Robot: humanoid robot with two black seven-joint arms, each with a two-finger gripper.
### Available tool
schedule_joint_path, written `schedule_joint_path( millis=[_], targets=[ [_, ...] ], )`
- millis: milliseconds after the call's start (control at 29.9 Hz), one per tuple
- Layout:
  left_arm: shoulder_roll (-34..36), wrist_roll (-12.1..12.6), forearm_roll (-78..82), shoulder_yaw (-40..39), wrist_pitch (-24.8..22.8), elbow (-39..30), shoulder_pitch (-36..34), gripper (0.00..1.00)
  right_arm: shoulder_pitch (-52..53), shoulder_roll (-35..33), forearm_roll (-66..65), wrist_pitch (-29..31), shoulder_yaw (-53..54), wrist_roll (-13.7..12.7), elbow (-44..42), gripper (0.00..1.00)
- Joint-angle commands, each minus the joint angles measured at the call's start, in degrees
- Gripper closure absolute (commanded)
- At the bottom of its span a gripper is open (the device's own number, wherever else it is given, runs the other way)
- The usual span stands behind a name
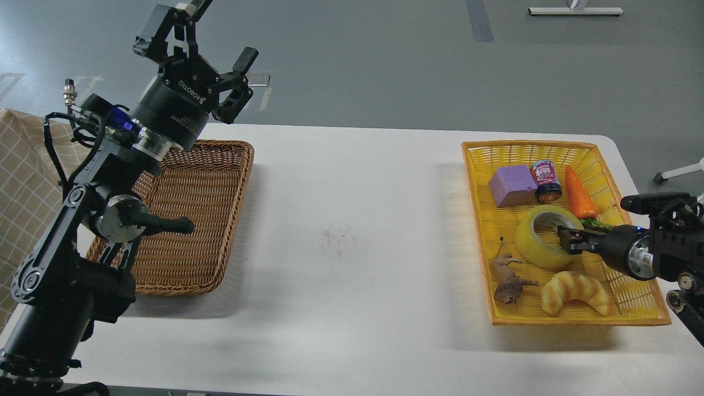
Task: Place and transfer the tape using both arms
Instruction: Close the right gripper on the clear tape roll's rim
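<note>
The tape (542,237), a thick yellow translucent roll with a grey-white core, lies in the yellow basket (632,305) on the right. My right gripper (571,240) comes in low from the right and is at the roll's right rim. Its two fingers stand slightly apart, one toward the core hole and one outside the wall. The roll rests on the basket floor. My left gripper (209,47) is open and empty, held high above the far edge of the brown wicker basket (220,220) on the left.
The yellow basket also holds a purple block (511,185), a small jar (546,180), an orange toy carrot (580,195), a croissant toy (575,291) and a small brown animal figure (507,278). The white table (352,231) lies between the two baskets.
</note>
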Motion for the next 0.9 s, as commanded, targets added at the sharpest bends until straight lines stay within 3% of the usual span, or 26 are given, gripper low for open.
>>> schedule_joint_path(
  millis=[0, 201, 569, 870],
  targets=[
    [0.11, 0.00, -0.03, 0.01, 0.07, 0.07, -0.06, 0.02, 0.01, -0.05, 0.00, 0.17, -0.09, 0.00, 0.00, 0.58],
    [0.11, 0.00, -0.03, 0.01, 0.07, 0.07, -0.06, 0.02, 0.01, -0.05, 0.00, 0.17, -0.09, 0.00, 0.00, 0.59],
    [0.37, 0.00, -0.03, 0.01, -0.02, 0.07, -0.06, 0.02, 0.18, -0.76, 0.00, 0.75, 0.17, 0.53, 0.00, 0.72],
    [0.19, 0.00, -0.20, 0.01, 0.07, 0.07, -0.06, 0.02, 1.59, -0.93, 0.00, 0.75, 0.35, 0.61, 0.53, 0.74]
  ],
)
